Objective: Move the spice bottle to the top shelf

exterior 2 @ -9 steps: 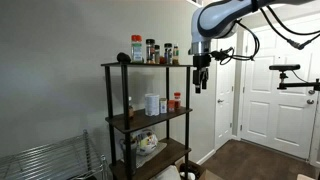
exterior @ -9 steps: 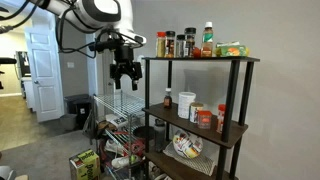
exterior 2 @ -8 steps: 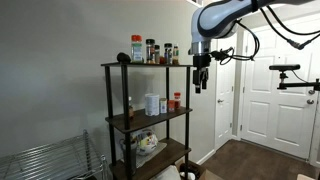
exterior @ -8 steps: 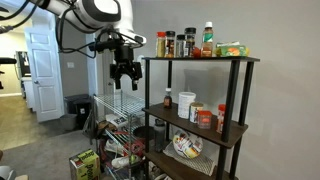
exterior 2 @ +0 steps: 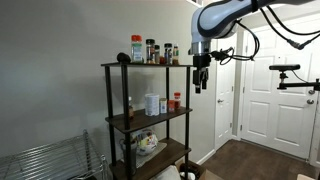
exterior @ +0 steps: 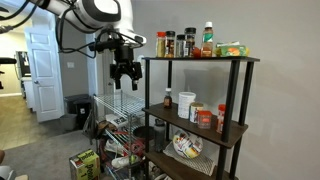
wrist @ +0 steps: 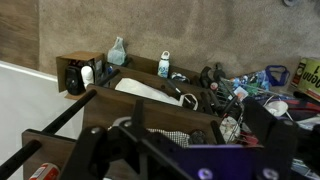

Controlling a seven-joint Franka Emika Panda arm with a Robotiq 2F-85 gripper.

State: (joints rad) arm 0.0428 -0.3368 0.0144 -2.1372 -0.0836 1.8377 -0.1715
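Middle shelf [exterior 2: 150,119]: spice bottle [exterior: 204,119] upright, long axis vertical, beside white cup [exterior: 187,103].

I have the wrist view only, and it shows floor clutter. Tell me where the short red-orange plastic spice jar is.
Observer: The short red-orange plastic spice jar stands on the middle board of the black-posted shelf unit, next to a white cup.
Operator: Give me the jaws' position against that unit.
Observer: In both exterior views they hang open and empty outside the posts, just below the level of the dark brown top shelf board and well above the jar.
Operator: Report what is up there.
Observer: A row of tall dark-lidded spice jars already stands on it.
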